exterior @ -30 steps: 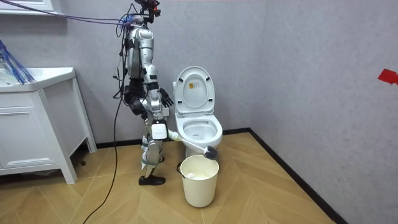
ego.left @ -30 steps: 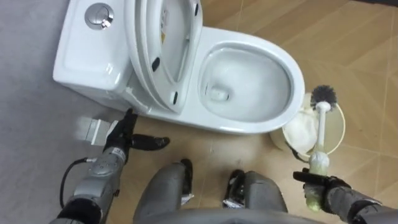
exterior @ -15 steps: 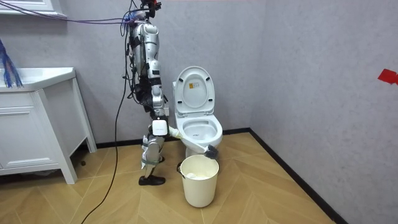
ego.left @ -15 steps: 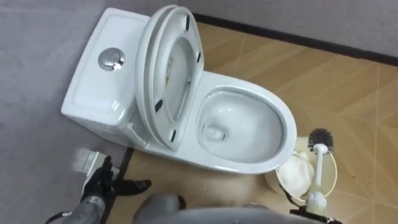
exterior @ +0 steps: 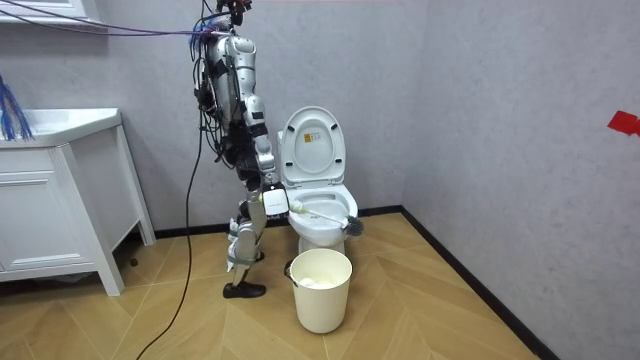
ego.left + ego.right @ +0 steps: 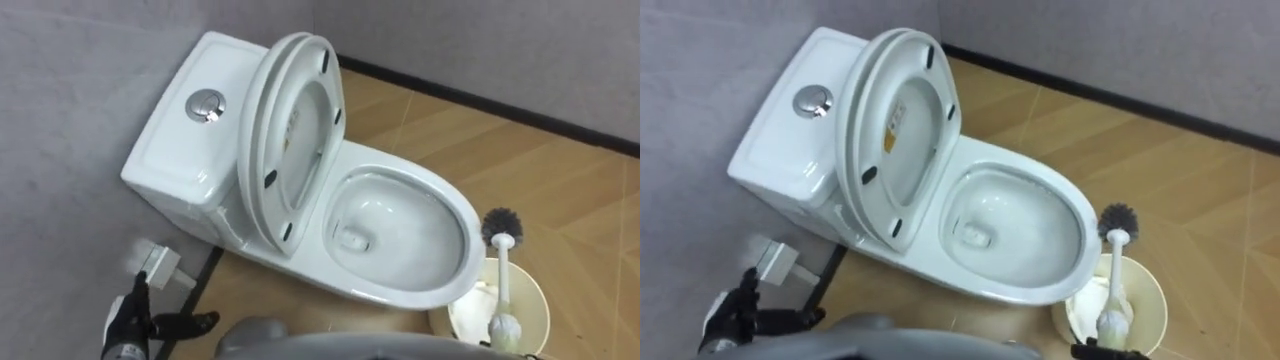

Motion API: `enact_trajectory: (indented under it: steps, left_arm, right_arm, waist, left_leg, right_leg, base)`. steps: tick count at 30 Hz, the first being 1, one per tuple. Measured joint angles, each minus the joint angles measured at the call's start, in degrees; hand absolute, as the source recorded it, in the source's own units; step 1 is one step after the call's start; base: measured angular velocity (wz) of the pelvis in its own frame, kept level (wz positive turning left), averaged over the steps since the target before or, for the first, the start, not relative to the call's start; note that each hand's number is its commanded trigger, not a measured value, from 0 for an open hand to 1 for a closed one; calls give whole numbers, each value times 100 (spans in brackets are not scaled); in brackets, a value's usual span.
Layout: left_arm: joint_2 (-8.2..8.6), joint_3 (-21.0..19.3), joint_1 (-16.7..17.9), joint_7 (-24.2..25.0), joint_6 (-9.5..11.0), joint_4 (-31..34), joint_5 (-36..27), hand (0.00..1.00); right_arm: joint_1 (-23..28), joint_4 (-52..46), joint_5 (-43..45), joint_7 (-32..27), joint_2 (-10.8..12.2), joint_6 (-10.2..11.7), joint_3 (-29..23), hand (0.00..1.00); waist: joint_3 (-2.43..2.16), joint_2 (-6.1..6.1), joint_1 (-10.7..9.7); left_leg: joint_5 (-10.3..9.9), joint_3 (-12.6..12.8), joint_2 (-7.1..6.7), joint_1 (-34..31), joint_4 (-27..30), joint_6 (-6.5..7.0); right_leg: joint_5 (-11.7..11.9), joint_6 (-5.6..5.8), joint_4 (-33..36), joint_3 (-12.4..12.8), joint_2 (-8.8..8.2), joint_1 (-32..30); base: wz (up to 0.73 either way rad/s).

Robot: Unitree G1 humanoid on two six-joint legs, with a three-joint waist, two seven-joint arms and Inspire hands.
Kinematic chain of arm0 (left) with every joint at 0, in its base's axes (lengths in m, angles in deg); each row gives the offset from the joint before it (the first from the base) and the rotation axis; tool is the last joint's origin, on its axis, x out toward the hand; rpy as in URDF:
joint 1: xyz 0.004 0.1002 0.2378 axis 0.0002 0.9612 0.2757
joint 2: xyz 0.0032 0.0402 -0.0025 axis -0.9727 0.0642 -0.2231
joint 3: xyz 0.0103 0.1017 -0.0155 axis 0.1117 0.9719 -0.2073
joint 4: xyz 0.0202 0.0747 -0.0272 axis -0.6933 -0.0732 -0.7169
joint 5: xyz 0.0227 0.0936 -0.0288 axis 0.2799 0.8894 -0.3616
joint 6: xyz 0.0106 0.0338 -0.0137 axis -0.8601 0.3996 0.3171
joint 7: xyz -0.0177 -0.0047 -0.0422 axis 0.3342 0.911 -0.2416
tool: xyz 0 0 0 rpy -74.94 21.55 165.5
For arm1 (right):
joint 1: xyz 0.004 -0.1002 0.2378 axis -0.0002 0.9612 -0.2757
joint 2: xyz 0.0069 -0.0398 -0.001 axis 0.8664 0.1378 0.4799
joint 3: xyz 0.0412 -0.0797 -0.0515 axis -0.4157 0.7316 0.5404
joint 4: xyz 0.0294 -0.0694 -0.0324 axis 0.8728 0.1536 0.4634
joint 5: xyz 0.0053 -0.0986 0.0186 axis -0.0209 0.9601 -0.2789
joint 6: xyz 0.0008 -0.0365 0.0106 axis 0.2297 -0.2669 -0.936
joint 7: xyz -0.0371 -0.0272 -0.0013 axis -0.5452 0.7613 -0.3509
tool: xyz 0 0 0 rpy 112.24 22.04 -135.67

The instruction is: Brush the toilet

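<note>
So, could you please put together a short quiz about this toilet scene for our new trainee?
1. True or false: the lid of the toilet is shut over the bowl.
2. The head of the toilet brush is: A) down in the bowl; B) in the air beside the bowl's rim; C) lying on the floor.
3. Fill in: the brush is held in the robot's ___ hand.
Key: 1 false, the lid stands raised. 2 B. 3 right; the right hand grips its handle.
</note>
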Motion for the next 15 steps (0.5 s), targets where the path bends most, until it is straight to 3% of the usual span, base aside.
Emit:
enact_trajectory:
  steps: [4,10,12,15]
  left_arm:
    - [70,-97,71,-116,-1,507,555,0]
    - [115,-130,137,-533,38,2352,1583,0]
    - [110,-134,72,-689,153,2978,2014,0]
    - [97,-138,13,-873,194,3594,2182,0]
  right_arm:
    - [35,7,39,-132,6,11,-30,100]
    - [-11,112,331,-209,57,191,-94,100]
    - [-44,231,390,-209,102,327,-127,100]
    - [-63,325,443,-235,143,434,-164,100]
  waist:
    - [-2,-16,124]
    - [-5,-69,167]
    - [-16,-56,151]
    - [-24,-37,134]
  left_leg:
    - [-4,-69,-4,42,1,-8]
    - [-13,-154,-7,33,-13,-35]
    - [-4,-181,-18,44,-79,-58]
    - [4,-257,-45,42,-91,-63]
  right_leg:
    - [66,6,-173,-47,52,133]
    - [82,4,-194,-106,71,162]
    - [95,7,-237,-106,78,162]
    - [126,7,-287,-103,87,187]
  base:
    - [8]
    - [8]
    - [3]
    - [4]
